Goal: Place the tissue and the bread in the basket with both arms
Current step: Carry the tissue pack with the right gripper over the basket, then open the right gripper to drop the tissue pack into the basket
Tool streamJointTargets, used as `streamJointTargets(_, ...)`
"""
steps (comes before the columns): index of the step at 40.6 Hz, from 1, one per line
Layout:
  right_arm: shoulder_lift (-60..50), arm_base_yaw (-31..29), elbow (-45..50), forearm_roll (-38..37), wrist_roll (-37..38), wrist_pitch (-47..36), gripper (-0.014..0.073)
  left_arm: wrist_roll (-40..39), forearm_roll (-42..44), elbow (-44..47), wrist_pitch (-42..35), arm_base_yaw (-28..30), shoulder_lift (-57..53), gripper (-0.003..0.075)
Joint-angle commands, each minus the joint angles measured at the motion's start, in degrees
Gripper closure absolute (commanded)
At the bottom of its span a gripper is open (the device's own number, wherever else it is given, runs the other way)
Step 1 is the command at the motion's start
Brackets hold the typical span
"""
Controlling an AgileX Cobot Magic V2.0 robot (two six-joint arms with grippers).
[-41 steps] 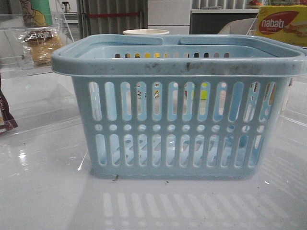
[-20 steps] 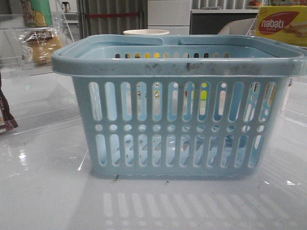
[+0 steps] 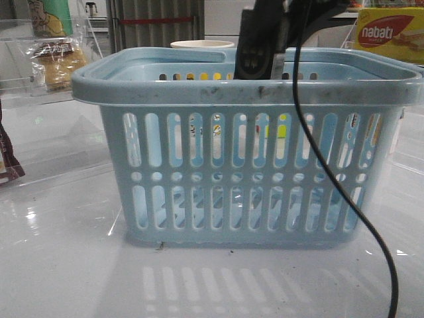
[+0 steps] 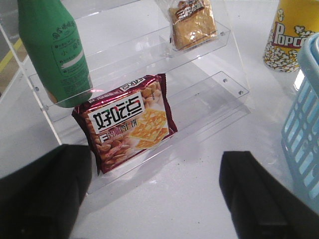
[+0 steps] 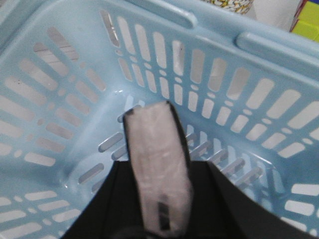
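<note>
The right pincer [image 5: 159,219], clenched on the small dark-edged tissue packet [image 5: 158,174], hangs centre-frame over the light-blue slotted plastic basket [image 5: 60,74]; it should release low, clear of the walls.

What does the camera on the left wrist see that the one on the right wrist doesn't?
Only the left wrist view shows a clear tiered stand holding a green bottle, a red biscuit packet and the bread, plus a popcorn tub; the left gripper is open and empty. Only the right wrist view shows the right gripper holding the tissue over the basket's floor. Both show the basket.
</note>
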Motion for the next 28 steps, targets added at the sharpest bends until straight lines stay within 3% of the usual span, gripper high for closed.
streamJointTargets(1, 0.5, 0.0, -1.6, 1.6, -0.4, -5.7, 0.0339, -0.1, 0.0, -1.6, -4.7, -0.5, 0.5, 0.0138)
streamJointTargets(8, 4.6, 0.0, -1.6, 1.6, -0.4, -7.6, 0.0312, -0.1, 0.0, -1.6, -4.7, -0.5, 0.5, 0.0137)
streamJointTargets(15, 6.0, 0.0, -1.6, 1.5, -0.4, -7.6, 0.0074, -0.1, 0.0, -1.6, -4.7, -0.5, 0.5, 0.0138)
streamJointTargets(17, 5.7, 0.0, -1.6, 1.5, -0.4, -7.5, 0.0042, -0.1, 0.0, -1.6, -4.7, -0.5, 0.5, 0.0137)
streamJointTargets(28, -3.3, 0.0, -1.4, -1.1, -2.1, -4.0, 0.0044, -0.1, 0.0, -1.6, -4.7, -0.5, 0.5, 0.0137)
